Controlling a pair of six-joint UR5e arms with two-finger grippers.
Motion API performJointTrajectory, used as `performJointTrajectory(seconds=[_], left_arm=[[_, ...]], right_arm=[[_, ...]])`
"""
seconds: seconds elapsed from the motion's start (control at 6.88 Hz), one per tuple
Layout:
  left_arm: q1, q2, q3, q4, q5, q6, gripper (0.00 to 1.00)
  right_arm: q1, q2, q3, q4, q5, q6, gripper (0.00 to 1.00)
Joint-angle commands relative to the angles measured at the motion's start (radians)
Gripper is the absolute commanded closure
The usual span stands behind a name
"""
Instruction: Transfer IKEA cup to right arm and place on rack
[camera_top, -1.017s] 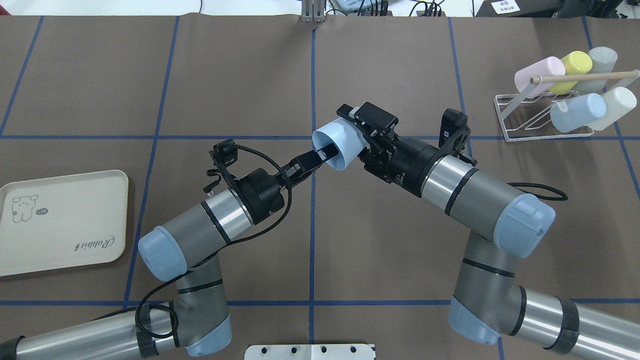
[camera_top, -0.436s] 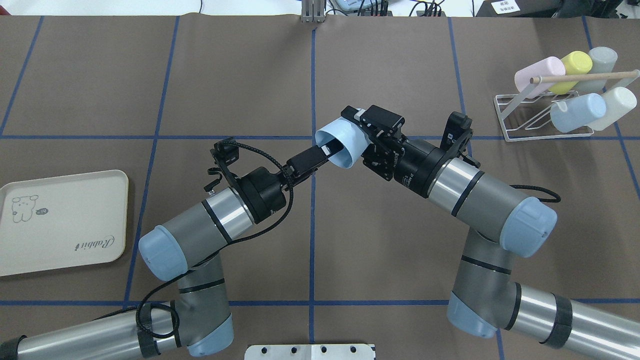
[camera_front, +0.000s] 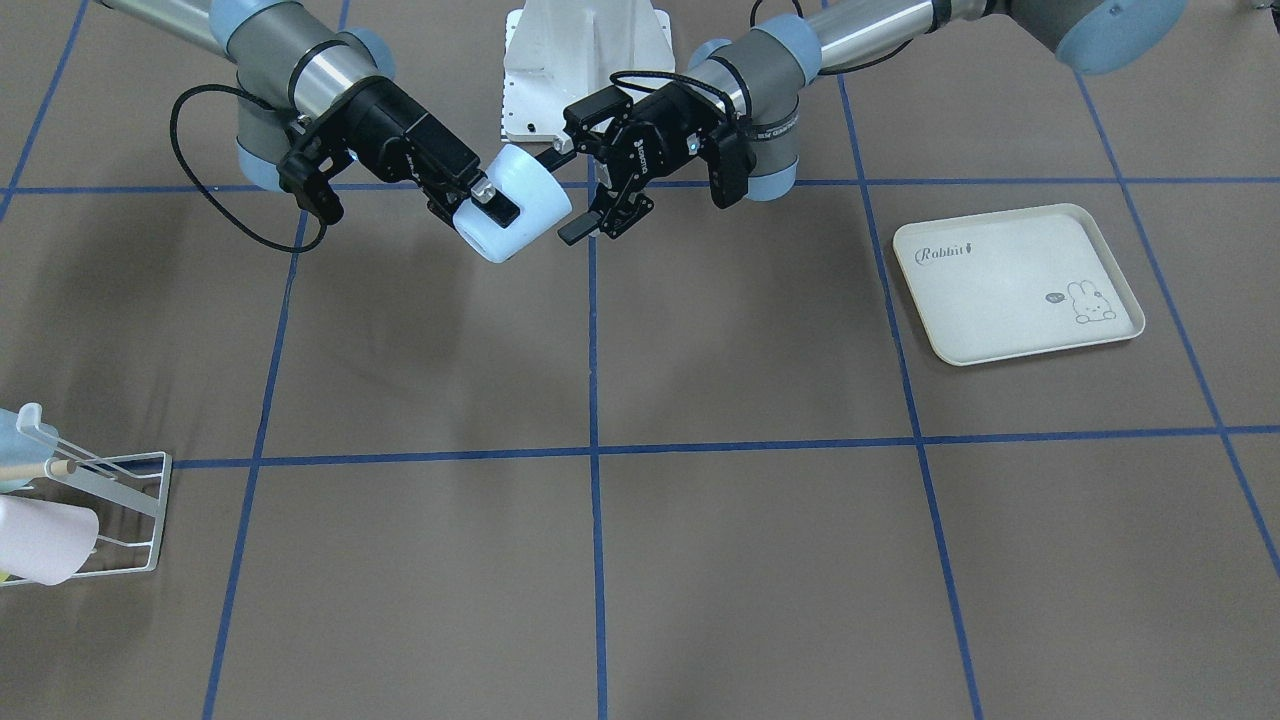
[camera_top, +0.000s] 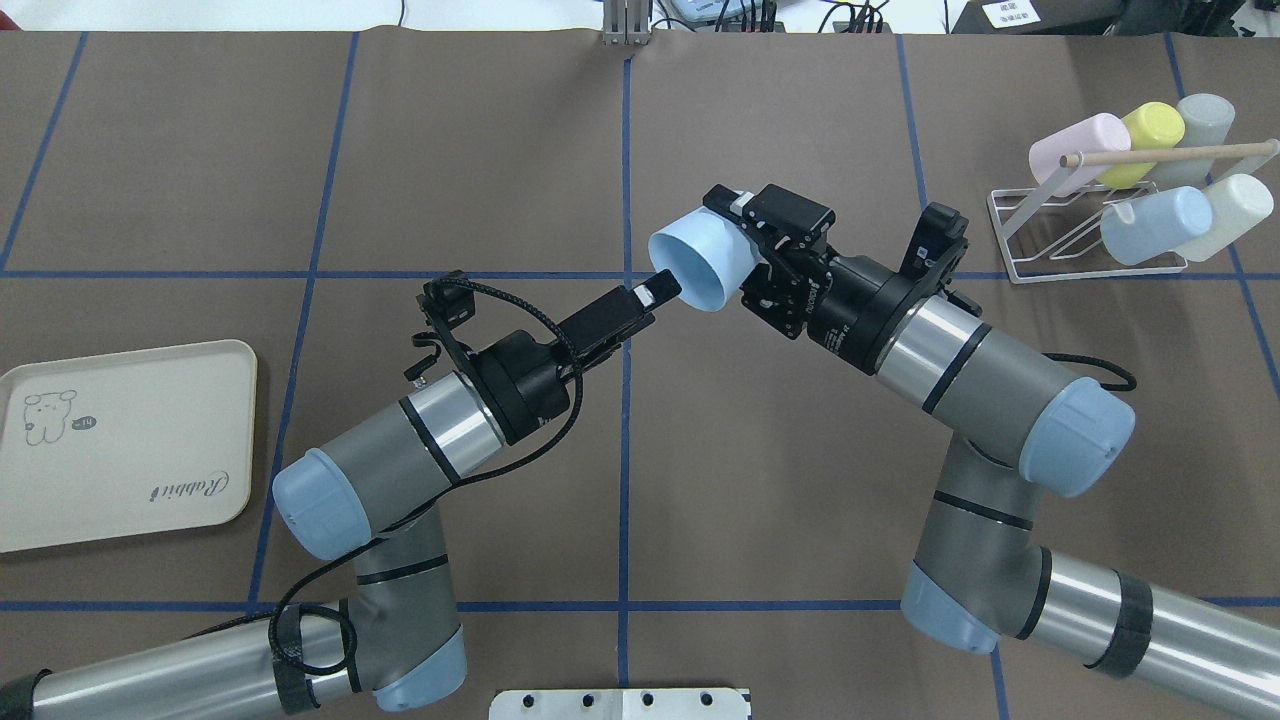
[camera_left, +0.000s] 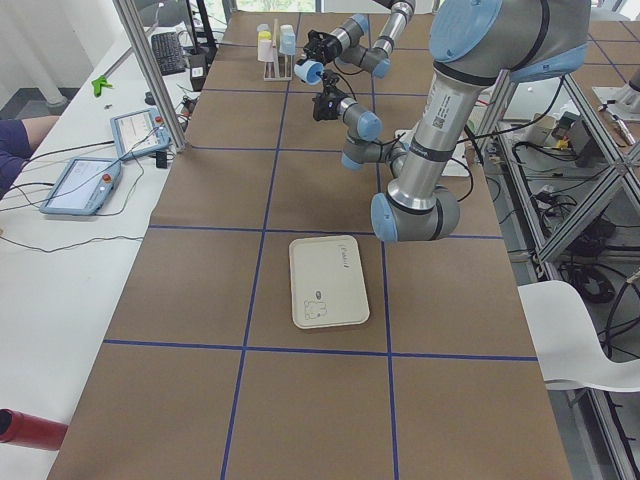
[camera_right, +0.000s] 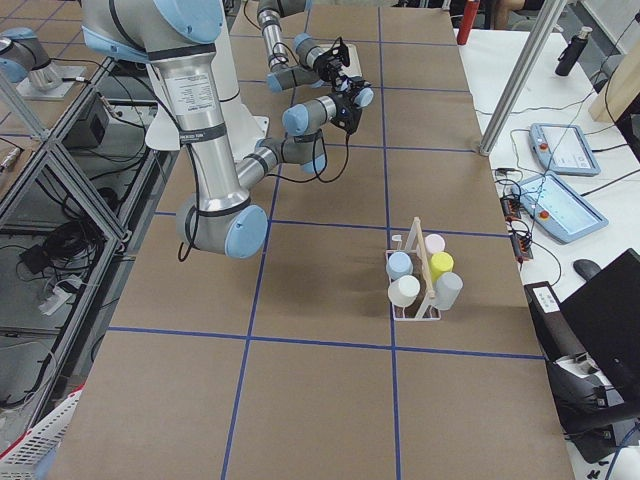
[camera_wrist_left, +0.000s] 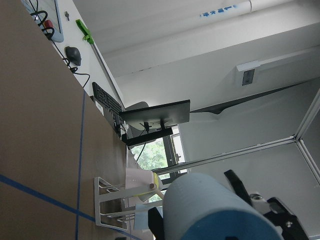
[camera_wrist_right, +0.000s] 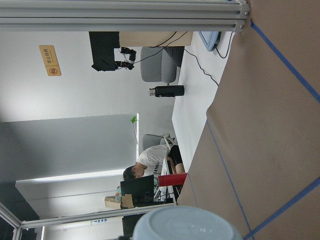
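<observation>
Found a brown table (camera_top: 780, 480) under everything, taped into large squares with blue lines. Found both arms reaching in over it with elbows bent, meeting near its middle: the left arm (camera_top: 420, 450) from the lower left of the overhead view, the right arm (camera_top: 980, 370) from the lower right.

Saw a cream rabbit-print tray (camera_top: 150, 400) lying flat at the robot's far left, well apart from both arms. Saw the rack (camera_top: 1010, 240), white wire with a pale wooden dowel (camera_top: 1170, 153) across its top, standing at the far right edge. Counted five cups tipped on its prongs: a pink cup (camera_top: 1080, 145), a yellow cup (camera_top: 1150, 135), a grey cup (camera_top: 1200, 120), a pale blue cup (camera_top: 1155, 225) and a cream cup (camera_top: 1235, 210).

Found the IKEA cup (camera_top: 700, 262), light blue, up in the air off the table. Placed it just right of the centre tape line and well apart from the rack, lying sideways with its mouth turned toward the left arm.

Saw the right gripper (camera_top: 738, 250) clamped on the cup's closed end, with one finger (camera_front: 503, 212) pressed against the outer wall and the other hidden. Saw the left gripper (camera_top: 650, 292) level with the cup's mouth, tips just at the rim, gripping nothing. In the front-facing view, saw its fingers (camera_front: 573, 232) spread apart. Could not tell whether either tip touched the rim.
</observation>
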Motion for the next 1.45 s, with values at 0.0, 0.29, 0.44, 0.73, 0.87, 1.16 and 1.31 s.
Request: performJointTrajectory(seconds=[0.0,0.29,0.44,0.73,0.87,1.16,1.31], left_arm=[[-0.029,0.009,0.0,0.008,-0.006,0.003,0.0],[-0.064,0.056,0.0,0.012,-0.006,0.005,0.0],[-0.087,0.064,-0.002,0.052,-0.031,0.005,0.0],[-0.136,0.069,-0.103,0.322,-0.065,0.005,0.0],[-0.144,0.068,-0.161,0.46,-0.066,0.026,0.0],[-0.147,0.071,-0.322,0.791,-0.071,0.135,0.0],[-0.149,0.071,-0.377,0.921,-0.072,0.136,0.0]], right_arm=[[0.07,-0.004,-0.035,-0.007,0.001,-0.025,1.0],[0.11,0.004,-0.063,-0.12,-0.005,-0.195,1.0],[0.124,-0.004,-0.062,-0.179,-0.043,-0.292,1.0],[0.126,0.004,-0.057,-0.373,-0.238,-0.473,1.0],[0.126,0.004,-0.037,-0.468,-0.328,-0.531,1.0],[0.14,-0.007,0.045,-0.761,-0.471,-0.593,1.0],[0.143,-0.016,0.055,-0.832,-0.541,-0.617,1.0]])
